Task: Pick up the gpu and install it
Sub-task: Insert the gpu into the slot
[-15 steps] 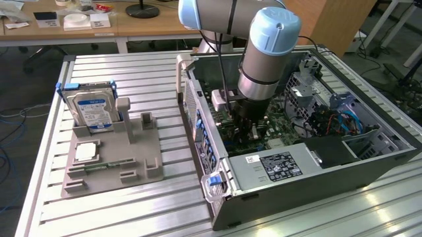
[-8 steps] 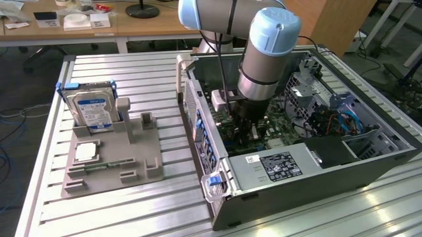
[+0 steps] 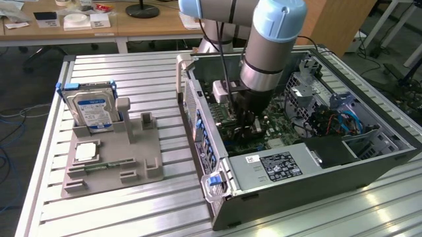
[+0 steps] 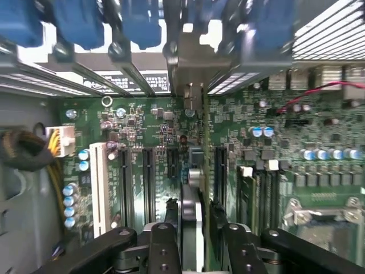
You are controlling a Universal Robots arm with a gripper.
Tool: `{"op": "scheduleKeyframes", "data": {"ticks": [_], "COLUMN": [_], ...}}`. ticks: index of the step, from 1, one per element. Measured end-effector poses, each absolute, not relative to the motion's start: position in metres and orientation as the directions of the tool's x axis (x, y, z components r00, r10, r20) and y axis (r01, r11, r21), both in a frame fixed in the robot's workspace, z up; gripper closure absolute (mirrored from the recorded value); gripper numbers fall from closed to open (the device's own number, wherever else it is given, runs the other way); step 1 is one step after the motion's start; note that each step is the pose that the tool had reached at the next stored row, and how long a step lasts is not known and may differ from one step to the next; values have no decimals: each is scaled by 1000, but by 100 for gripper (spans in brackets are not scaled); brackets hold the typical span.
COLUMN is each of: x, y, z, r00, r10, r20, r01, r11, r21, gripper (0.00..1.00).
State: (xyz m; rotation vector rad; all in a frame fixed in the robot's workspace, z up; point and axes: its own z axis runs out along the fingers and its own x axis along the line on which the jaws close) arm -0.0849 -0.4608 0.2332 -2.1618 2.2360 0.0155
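The gpu [image 4: 191,217] stands edge-on in a slot of the green motherboard [image 4: 142,131], a thin dark card whose silvery end bracket [image 4: 183,68] reaches the case's rear slot openings. My gripper [image 4: 197,231] straddles the card from above. One finger [image 4: 163,248] is close beside the card, and a narrow gap shows between the card and the other finger [image 4: 238,248], so the gripper is open. In the exterior view the gripper [image 3: 246,127] is down inside the open computer case [image 3: 316,168], and the arm hides the card.
A grey holder [image 3: 112,153] on the slatted table at the exterior view's left carries an upright hard drive [image 3: 92,111], a small chip [image 3: 86,152] and a green memory stick [image 3: 99,168]. Inside the case are a power supply [image 3: 280,165], blue cables [image 3: 346,121] and drive bays.
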Motion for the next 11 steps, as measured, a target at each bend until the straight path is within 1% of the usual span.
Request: {"op": "scheduleKeyframes", "data": {"ticks": [9, 11], "x": [-85, -85], "y": [-461, -461], "z": [273, 276], "r00": [-33, -33], "r10": [-999, -999], "r20": [-30, -30], "r01": [-999, -999], "r11": [34, 34], "r21": [-17, -18], "gripper": [65, 65]}}
